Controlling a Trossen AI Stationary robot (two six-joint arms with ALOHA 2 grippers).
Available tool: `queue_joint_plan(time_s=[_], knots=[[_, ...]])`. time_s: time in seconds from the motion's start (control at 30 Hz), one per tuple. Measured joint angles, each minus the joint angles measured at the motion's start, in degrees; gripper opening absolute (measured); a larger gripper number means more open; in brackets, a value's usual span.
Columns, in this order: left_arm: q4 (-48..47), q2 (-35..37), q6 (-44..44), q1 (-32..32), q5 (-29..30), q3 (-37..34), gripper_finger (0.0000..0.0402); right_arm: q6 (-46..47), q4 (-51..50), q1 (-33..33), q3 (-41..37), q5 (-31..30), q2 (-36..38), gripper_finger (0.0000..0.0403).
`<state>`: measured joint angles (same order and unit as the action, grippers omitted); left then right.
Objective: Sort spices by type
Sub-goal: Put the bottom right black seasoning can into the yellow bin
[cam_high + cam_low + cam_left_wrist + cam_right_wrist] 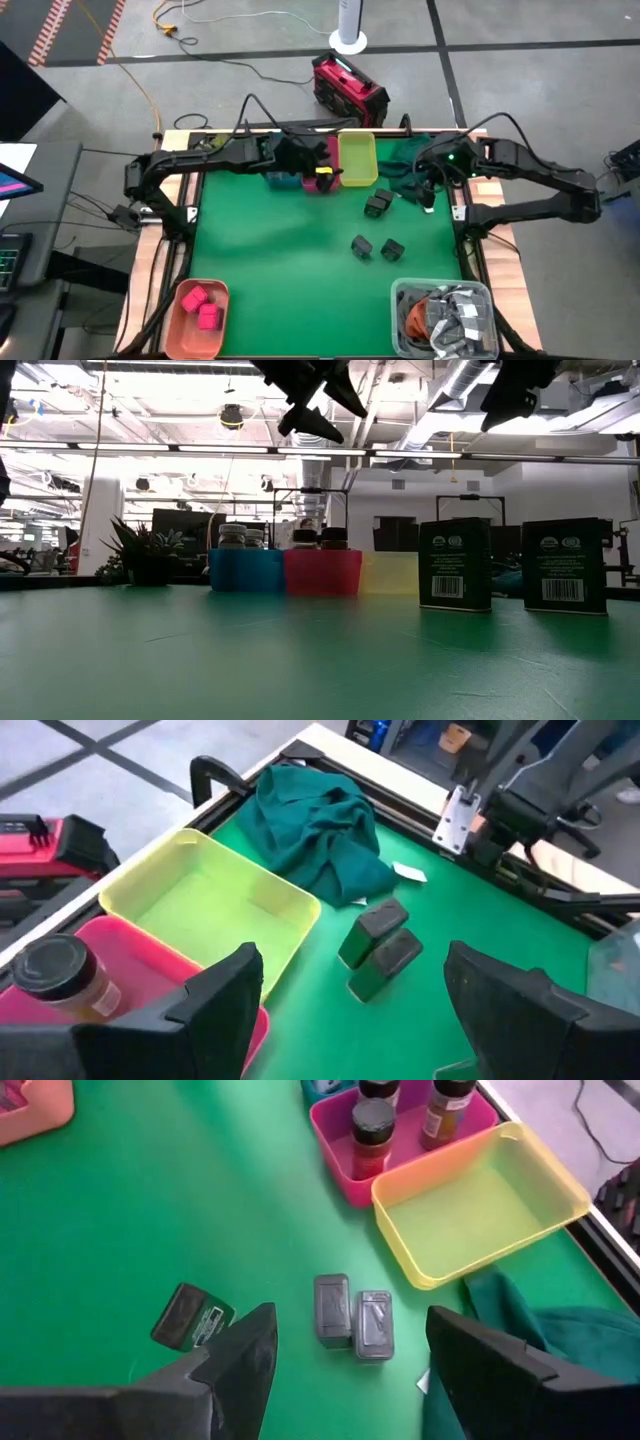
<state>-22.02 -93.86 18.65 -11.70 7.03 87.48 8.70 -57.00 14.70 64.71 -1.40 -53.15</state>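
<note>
Black is the colour of the four boxes left loose on the green mat (pixel 300 290), so we are judging the step in hand to be the boxes: the pink blocks (pixel 203 306) are lying in the salmon tray (pixel 178 335), the dark-capped jars (pixel 373 1124) are standing in the magenta bin (pixel 340 1120), further jars are showing in the blue bin (pixel 246 570), and the yellow bin (pixel 358 158) is holding nothing. We are reading the left gripper (pixel 350 1010) as spread wide and empty, hovering high over the magenta and yellow bins; two boxes touching side by side (pixel 380 948) are lying ahead of and below its jaws. The right gripper (pixel 345 1365) is also spread and empty, raised above the mat, with that same pair (pixel 352 1320) directly beneath the gap between its jaws and a third, tilted box (pixel 190 1318) off beyond one finger. The dark green cloth (pixel 320 820) is lying beside the yellow bin. We are expecting the next move to call for a descent over one box of the pair, closing across its narrow faces without dragging its neighbour.
</note>
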Motion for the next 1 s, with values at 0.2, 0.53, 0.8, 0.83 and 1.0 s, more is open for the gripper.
queue_joint_plan(time_s=[0.2, 0.53, 0.8, 0.83, 1.0], knots=[[0.4, 0.0, 2.1, 0.1, 2.0, -0.9, 0.03, -0.2, 0.0, 1.4, -0.8, 0.1, 1.2, 0.0284], [0.5, 0.0, 8.1, 0.1, 1.8, -2.5, 0.03, 1.6, 9.4, 1.2, -11.4, 3.2, 1.0, 0.0284], [2.1, 0.0, 14.7, -1.1, 3.8, -2.5, 0.03, -1.0, 13.0, 1.3, -11.4, 3.2, -0.5, 0.0284], [2.8, 0.0, 14.4, -1.0, 4.4, -2.5, 0.03, -1.1, 12.9, 1.3, -11.4, 3.2, -0.9, 0.0284], [6.0, 0.0, 13.4, -0.7, 6.5, -2.5, 0.03, -1.5, 11.6, 2.9, -10.6, 7.4, -3.4, 0.0284]])
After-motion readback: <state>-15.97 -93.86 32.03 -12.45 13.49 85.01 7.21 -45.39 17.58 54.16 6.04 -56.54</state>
